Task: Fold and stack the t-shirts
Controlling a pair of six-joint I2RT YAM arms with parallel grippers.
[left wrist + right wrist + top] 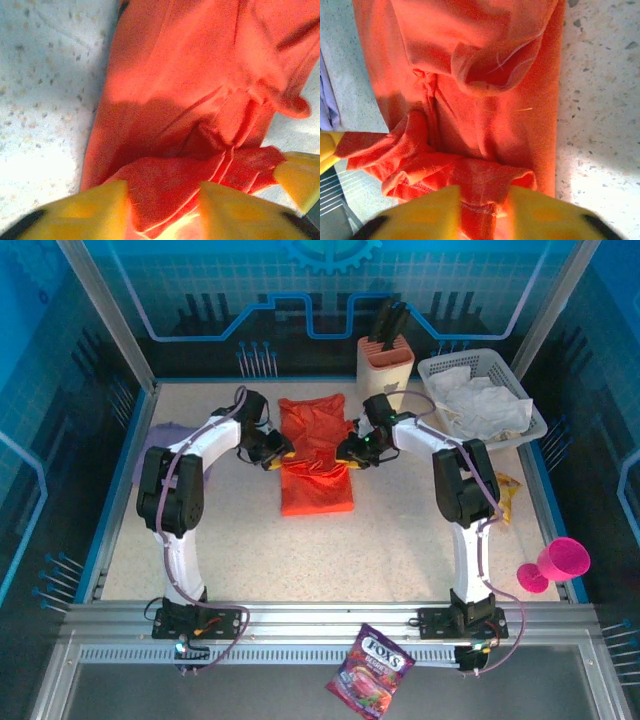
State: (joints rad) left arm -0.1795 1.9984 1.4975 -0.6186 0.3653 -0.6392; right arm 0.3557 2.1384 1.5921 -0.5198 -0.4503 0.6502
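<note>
orange-red t-shirt (316, 480) lies as a long, partly folded strip at the middle of the speckled tabletop (400, 540), its mid-section bunched into ridges. left claw (272, 460) sits at the strip's left edge and right claw (348, 453) at its right edge, facing each other. each claw stands part-open, yellow fingers (85, 210) apart with a gathered fold of red cloth between them. lavender t-shirt (158, 445) lies crumpled near the tabletop's left edge, apart from the strip.
</note>
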